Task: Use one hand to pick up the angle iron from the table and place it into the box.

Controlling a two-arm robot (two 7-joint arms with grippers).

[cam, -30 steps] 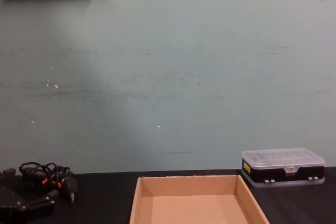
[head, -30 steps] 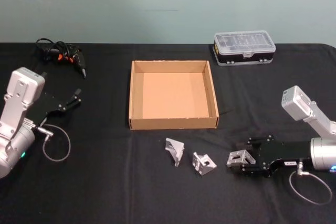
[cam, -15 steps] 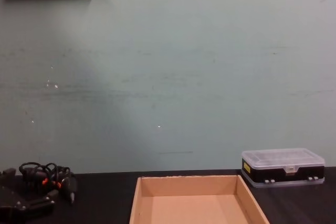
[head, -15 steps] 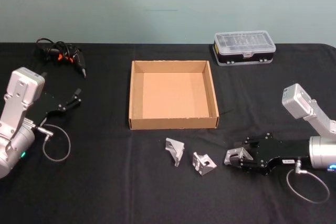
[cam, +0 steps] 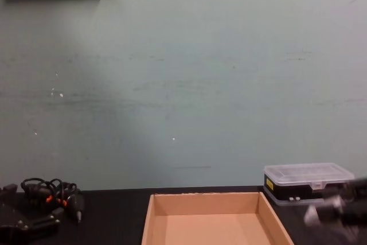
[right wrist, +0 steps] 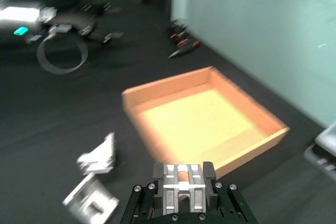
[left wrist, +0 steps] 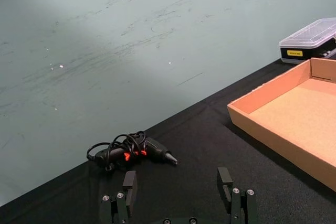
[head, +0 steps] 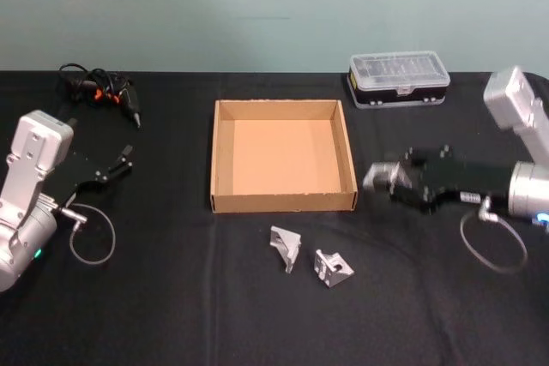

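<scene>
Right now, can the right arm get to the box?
Probably yes: the right gripper, shut on an angle iron, hangs beside the open box, nothing between. The left gripper sits parked far off.

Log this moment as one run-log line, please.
right gripper: holds angle iron beside box right wall | left gripper: parked open, left | box: empty | two loose angle irons on table

We see two arms built of silver-grey boxy links with rounded corners, the left arm [head: 34,156] and the right arm [head: 515,105] alike. Each ends in a black jointed gripper, the left gripper [head: 120,163] and the right gripper [head: 390,179], whose fingers [left wrist: 128,184] carry small silver screws [left wrist: 105,198]. A thin grey cable loop [head: 90,236] curls out at each wrist near a small teal light [head: 37,253], and the right gripper's black body bears a white label [head: 470,197].
</scene>
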